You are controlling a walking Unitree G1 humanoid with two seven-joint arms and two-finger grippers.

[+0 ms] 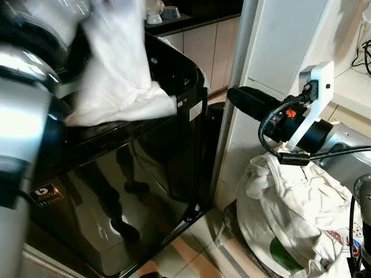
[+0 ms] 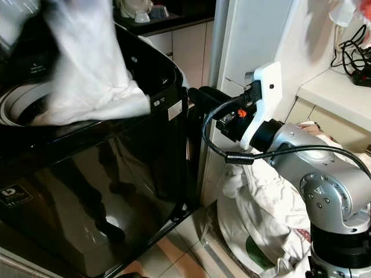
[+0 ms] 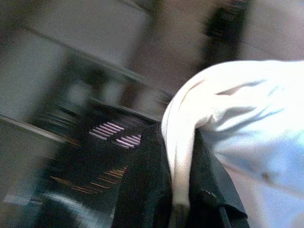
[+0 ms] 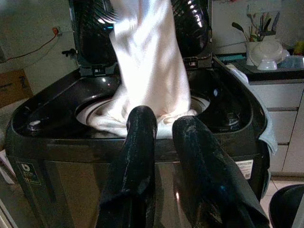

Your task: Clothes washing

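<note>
A white garment (image 1: 116, 69) hangs from my left gripper (image 3: 178, 199), which is shut on it above the black top-loading washing machine (image 1: 116, 191). The cloth's lower end drapes into the drum opening (image 4: 95, 114) and over the front rim. The washer's lid (image 4: 90, 28) stands raised behind it. My left arm (image 1: 23, 116) fills the near left. To the right of the washer, my right gripper (image 1: 240, 98) is level with its top, with a narrow gap between the fingers and nothing in them.
A heap of white laundry (image 1: 290, 214) lies on the floor at the right, under my right arm. A white panel (image 1: 290, 46) stands close beside the washer. Kitchen cabinets with bowls (image 4: 266, 52) are behind. Tiled floor (image 1: 191, 243) shows between washer and heap.
</note>
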